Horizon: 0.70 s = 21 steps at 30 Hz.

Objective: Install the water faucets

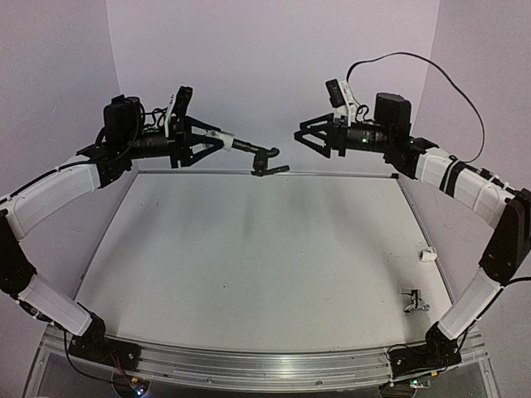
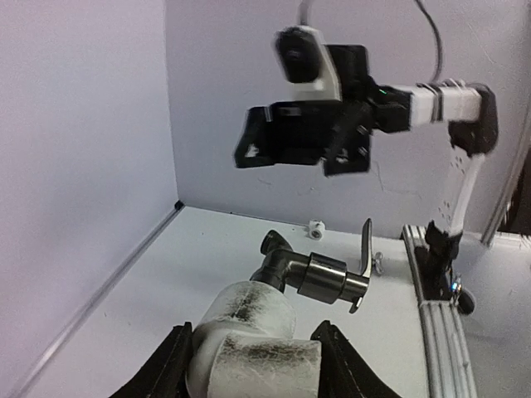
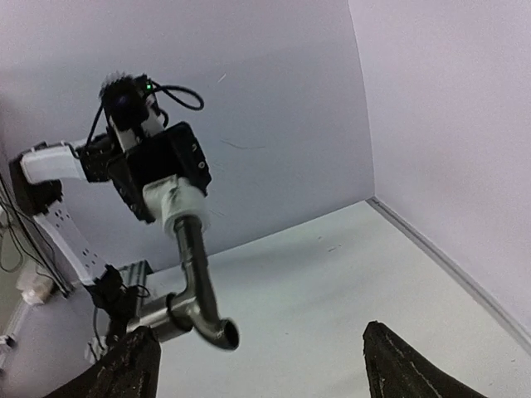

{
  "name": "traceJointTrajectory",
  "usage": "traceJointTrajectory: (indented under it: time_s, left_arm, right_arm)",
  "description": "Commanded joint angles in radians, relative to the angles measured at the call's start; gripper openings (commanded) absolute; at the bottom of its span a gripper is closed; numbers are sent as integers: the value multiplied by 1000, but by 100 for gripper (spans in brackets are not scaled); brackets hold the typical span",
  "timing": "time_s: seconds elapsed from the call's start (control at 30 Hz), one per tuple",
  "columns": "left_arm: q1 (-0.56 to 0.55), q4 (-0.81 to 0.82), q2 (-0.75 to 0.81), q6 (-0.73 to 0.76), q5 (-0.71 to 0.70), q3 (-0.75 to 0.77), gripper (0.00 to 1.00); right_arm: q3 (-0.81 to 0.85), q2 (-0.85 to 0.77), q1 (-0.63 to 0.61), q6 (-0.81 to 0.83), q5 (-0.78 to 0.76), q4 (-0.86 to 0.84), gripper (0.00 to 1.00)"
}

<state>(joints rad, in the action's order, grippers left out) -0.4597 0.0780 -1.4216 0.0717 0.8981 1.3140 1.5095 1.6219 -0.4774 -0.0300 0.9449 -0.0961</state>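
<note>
**Left jaws clamp fitting, right jaws spread**

The left gripper (image 2: 253, 369) clasps a scuffed white cylinder (image 2: 249, 327). From it juts the dark faucet (image 2: 319, 275), smooth metal with an elbow spout and a flat lever. The right gripper (image 1: 309, 137) gapes empty near its tip. The shiny silver faucet (image 1: 412, 300) lies, perhaps tipped, on the matte table (image 1: 249, 249).
</note>
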Motion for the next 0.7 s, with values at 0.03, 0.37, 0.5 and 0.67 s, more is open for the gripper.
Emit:
traceJointTrajectory:
  time_s: [0.03,0.37,0.5,0.67]
  left_arm:
    - [30,50,37,-595,-140,49,0]
    - [39,44,19,-966,74,82,0]
    - [39,42,7,-1002,92,60,0]
    - [39,43,5,-1012,104,49,0]
  right_arm:
    - [-110,-80,-15,521,-175,24,85]
    - [-103,5,-119,675,-213,-122,86]
    - [-72,45,-158,638,-192,-188,85]
    - [-42,79,-197,620,-182,-209,76]
